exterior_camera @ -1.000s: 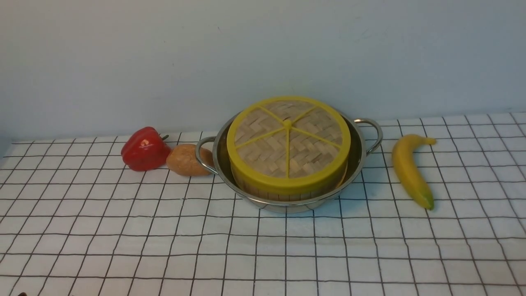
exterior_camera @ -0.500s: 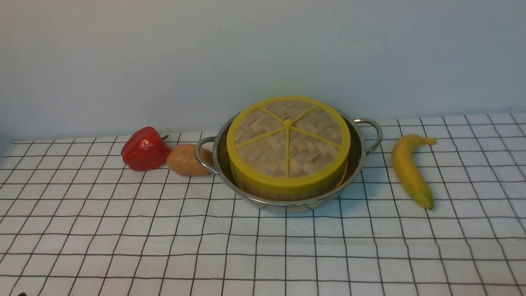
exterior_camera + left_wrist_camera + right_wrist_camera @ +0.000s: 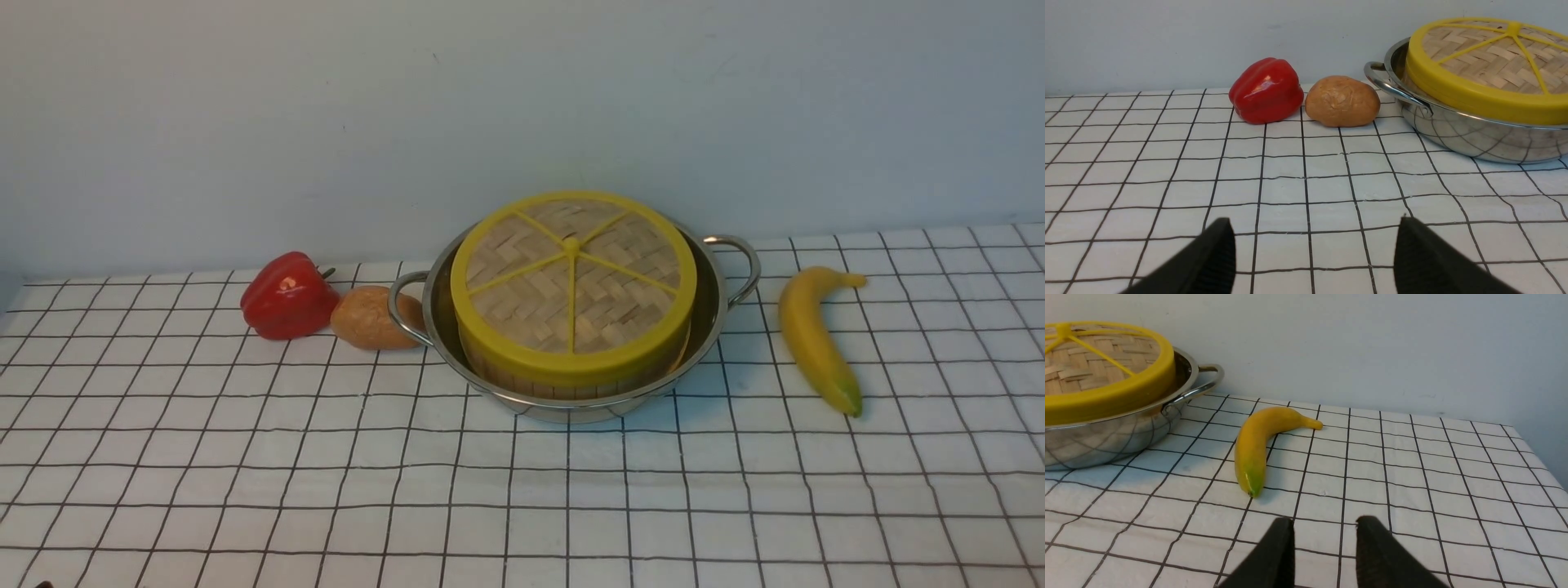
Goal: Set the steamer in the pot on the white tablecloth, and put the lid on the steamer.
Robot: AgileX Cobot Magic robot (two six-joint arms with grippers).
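Resting over the white tablecloth [image 3: 1306, 188], the left gripper [image 3: 1314, 253] has its jaws spread wide and nothing is between them. Ahead of it and a little to its left side lie a red pepper [image 3: 1266, 90] and a brown potato [image 3: 1342, 101], just beside each other; the potato is very close to the near loop handle of the pot [image 3: 1453, 126], though contact cannot be confirmed. The pot stands ahead of this gripper toward its right, and the steamer [image 3: 563, 382] sits inside it, showing only a strip of bamboo wall under the lid [image 3: 573, 278], which lies flat and centred on top. So both steps of the task look finished. As a judgement, the steamer and lid are light and stiff bamboo, a bit rough, so they should not slip; the yellow rim would be the natural place to grip the lid, because the centre knob is small. The steel pot looks smooth, shiny and heavier, and it would be best taken by a loop handle. Further right, a banana [image 3: 1257, 449] lies just ahead of the right gripper [image 3: 1325, 547], slightly to its left, well apart from the pot. This gripper has its jaws only narrowly parted and empty, well above the cloth.
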